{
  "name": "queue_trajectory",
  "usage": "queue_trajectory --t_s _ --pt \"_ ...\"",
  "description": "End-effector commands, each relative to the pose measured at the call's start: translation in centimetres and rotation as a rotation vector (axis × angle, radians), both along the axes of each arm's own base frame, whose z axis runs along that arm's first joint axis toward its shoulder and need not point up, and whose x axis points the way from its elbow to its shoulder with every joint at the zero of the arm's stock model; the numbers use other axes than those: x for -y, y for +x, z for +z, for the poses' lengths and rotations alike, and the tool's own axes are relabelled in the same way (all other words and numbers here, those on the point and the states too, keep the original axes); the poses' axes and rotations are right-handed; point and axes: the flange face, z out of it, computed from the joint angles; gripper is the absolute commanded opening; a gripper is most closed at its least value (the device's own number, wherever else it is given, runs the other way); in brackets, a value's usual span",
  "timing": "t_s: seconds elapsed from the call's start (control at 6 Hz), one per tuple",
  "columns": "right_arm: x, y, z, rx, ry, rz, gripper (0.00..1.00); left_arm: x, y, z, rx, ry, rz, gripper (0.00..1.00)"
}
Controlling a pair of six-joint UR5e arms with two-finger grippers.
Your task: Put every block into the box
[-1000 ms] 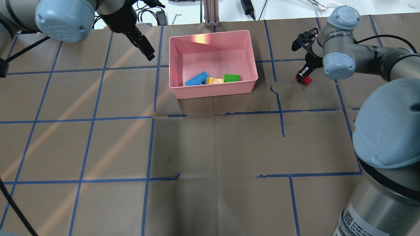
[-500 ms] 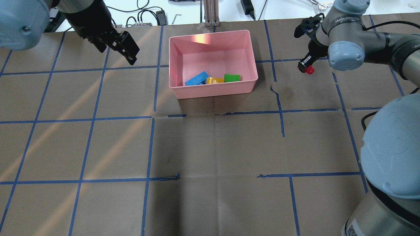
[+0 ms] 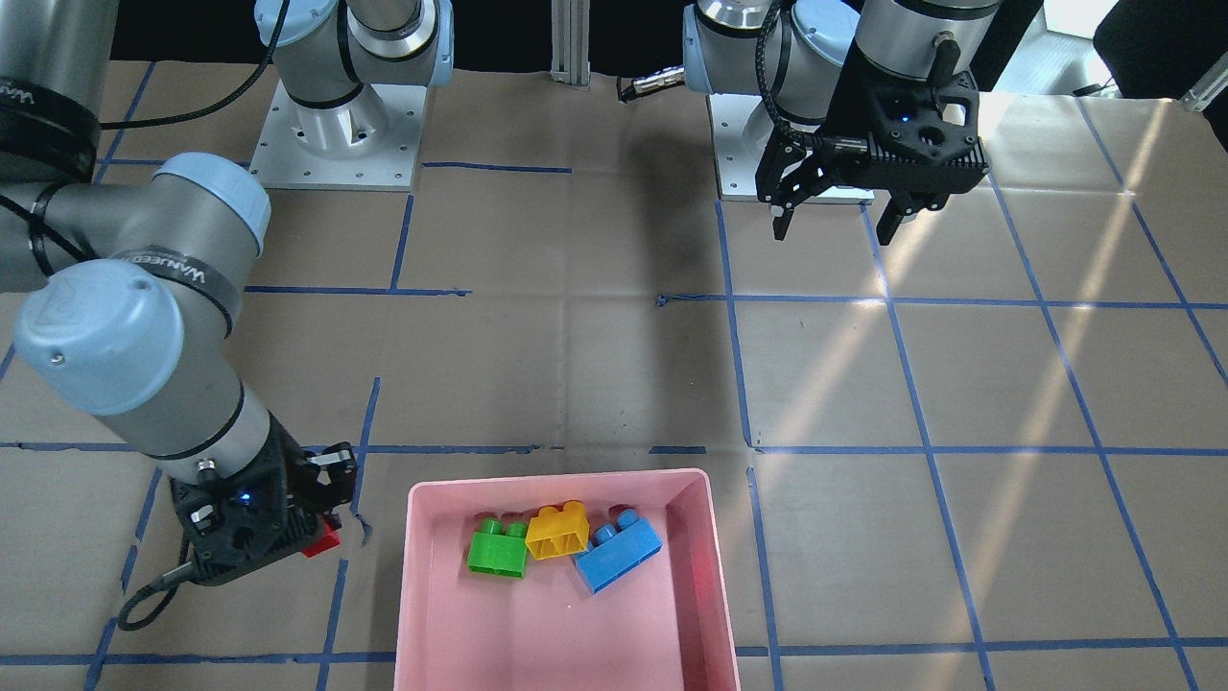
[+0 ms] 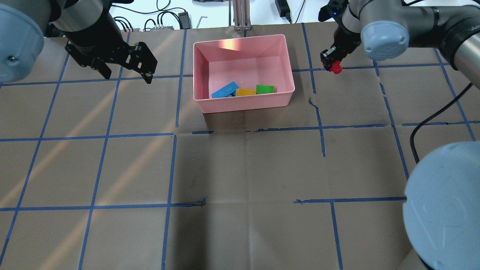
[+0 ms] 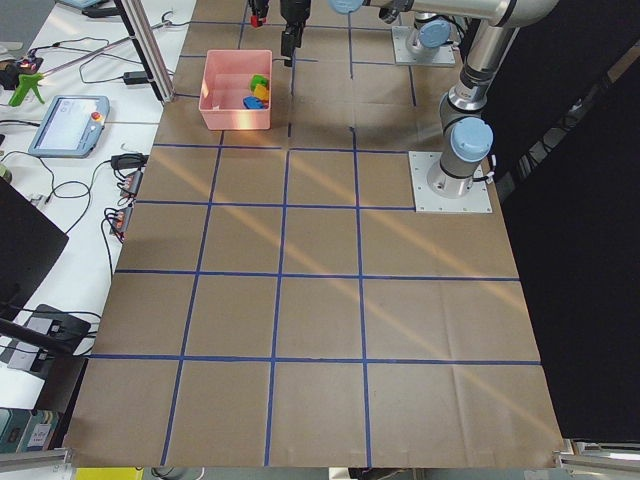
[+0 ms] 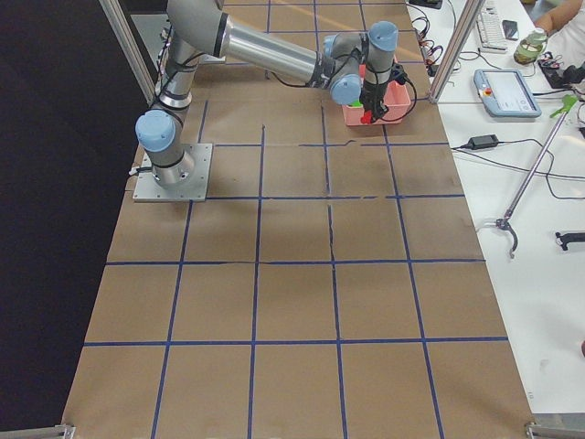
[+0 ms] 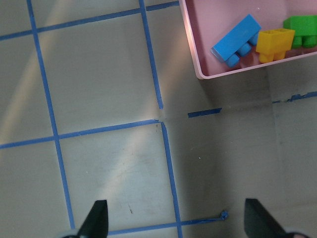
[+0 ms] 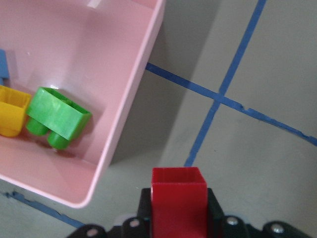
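Observation:
The pink box [image 4: 243, 105] stands at the far middle of the table. In it lie the blue block [image 4: 224, 90], the yellow block [image 4: 245, 92] and the green block [image 4: 265, 89]. My right gripper [image 4: 330, 62] is shut on the small red block [image 4: 335, 68] and holds it above the table, just right of the box. The right wrist view shows the red block [image 8: 178, 201] between the fingers, beside the box's wall [image 8: 143, 74]. My left gripper [image 4: 128, 76] is open and empty, raised to the left of the box.
Brown paper with a blue tape grid covers the table [image 4: 240, 168]. A metal post [image 4: 242, 15] and cables lie behind the box at the far edge. The arm bases [image 3: 336, 144] stand at the robot's side.
My right gripper has lifted the red block off the table and carried it left toward the box. My left gripper has swung left, away from the box, and turned.

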Motion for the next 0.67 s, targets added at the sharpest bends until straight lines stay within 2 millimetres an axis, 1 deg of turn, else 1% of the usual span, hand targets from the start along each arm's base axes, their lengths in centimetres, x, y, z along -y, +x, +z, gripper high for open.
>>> queue_trajectory --t_s 0.0,0.17,0.33,0.5 --pt "2.8 6.8 -1.2 0.033 0.011 -0.182 0.36 -0.9 0.3 -0.3 -0.009 0.006 0.119 0.98" --pt "5.4 11.0 -2.5 0.05 -0.001 -0.271 0.36 -0.8 0.3 -0.4 -0.011 0.005 0.111 0.98" --pt "7.3 13.3 -5.4 0.049 0.011 -0.326 0.36 -0.6 0.5 -0.4 -0.014 0.005 0.115 0.99" --pt "7.5 13.9 -7.7 0.053 0.038 -0.344 0.36 -0.6 0.5 -0.5 -0.011 0.003 0.115 0.99"
